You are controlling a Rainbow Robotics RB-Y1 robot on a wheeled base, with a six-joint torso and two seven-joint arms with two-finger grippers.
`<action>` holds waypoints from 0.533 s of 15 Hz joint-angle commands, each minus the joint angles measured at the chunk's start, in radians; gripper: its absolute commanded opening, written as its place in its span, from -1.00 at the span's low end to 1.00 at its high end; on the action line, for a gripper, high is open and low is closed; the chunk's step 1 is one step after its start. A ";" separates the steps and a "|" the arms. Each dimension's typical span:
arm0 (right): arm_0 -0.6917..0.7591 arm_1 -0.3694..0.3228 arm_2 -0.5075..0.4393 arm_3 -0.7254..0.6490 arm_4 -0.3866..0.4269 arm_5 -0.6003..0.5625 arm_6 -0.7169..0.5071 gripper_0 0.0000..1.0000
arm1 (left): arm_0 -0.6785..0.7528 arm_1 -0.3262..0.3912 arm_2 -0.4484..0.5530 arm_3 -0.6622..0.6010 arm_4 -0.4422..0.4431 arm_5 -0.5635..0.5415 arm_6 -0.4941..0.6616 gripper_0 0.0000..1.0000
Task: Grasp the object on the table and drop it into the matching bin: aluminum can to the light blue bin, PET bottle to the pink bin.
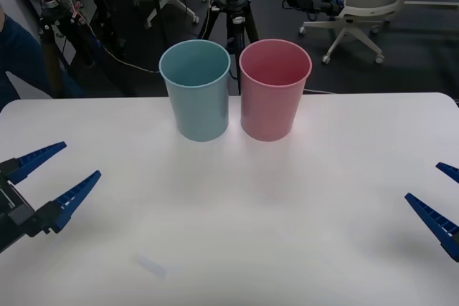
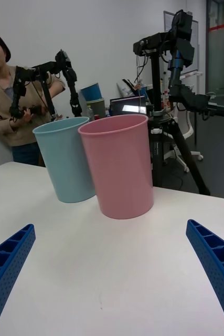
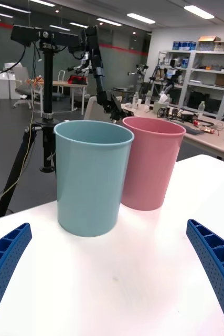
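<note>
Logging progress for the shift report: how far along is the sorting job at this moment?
Nothing is in hand: the left gripper and right gripper hover open at the table's sides. No can lies on the tabletop. The blue bin and pink bin stand upright, side by side; whether a can is inside cannot be told.

a: what sort of place is this?
b: a robotics lab. black tripods (image 1: 233, 12) carrying arm rigs stand beyond the table's (image 1: 344, 163) far edge, beside office chairs (image 1: 362, 5), with equipment shelves (image 3: 203, 84) along the wall.
</note>
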 commanded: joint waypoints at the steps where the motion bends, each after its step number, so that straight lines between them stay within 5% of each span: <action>1: 0.000 0.000 0.000 0.000 0.000 0.000 0.000 1.00 | 0.090 -0.001 0.005 -0.024 0.051 -0.012 -0.010 1.00; 8: 0.000 0.000 0.000 0.000 0.000 0.000 0.000 1.00 | 0.208 -0.003 0.076 -0.024 0.085 -0.028 -0.029 1.00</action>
